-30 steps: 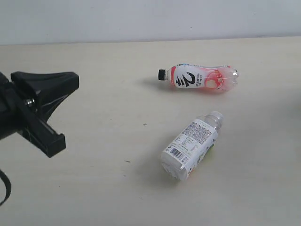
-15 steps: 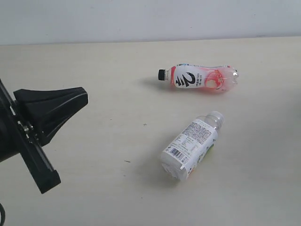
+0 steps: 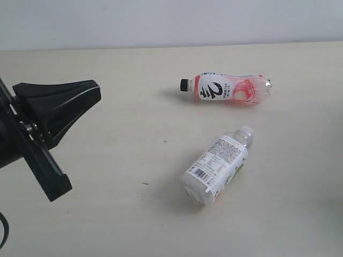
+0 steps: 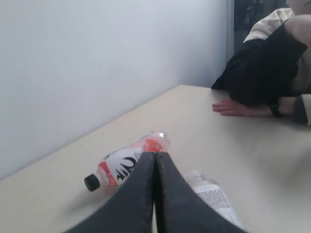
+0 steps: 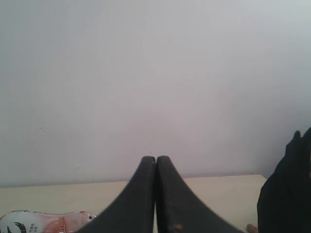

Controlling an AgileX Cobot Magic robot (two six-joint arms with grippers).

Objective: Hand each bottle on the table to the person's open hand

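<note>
The left gripper [image 4: 155, 156] and the right gripper [image 5: 156, 159] are seen closed together, empty. On the table [image 3: 107, 75], the pink bottle [image 3: 225, 90] and the white-labelled bottle [image 3: 217, 165] are laid on their sides, apart. A person's hand [image 4: 235, 108], seemingly palm-down, is rested there.

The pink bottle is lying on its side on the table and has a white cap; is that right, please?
Not quite: its cap is black, not white, as the exterior view shows. The pink bottle is indeed lying on its side on the table.
</note>
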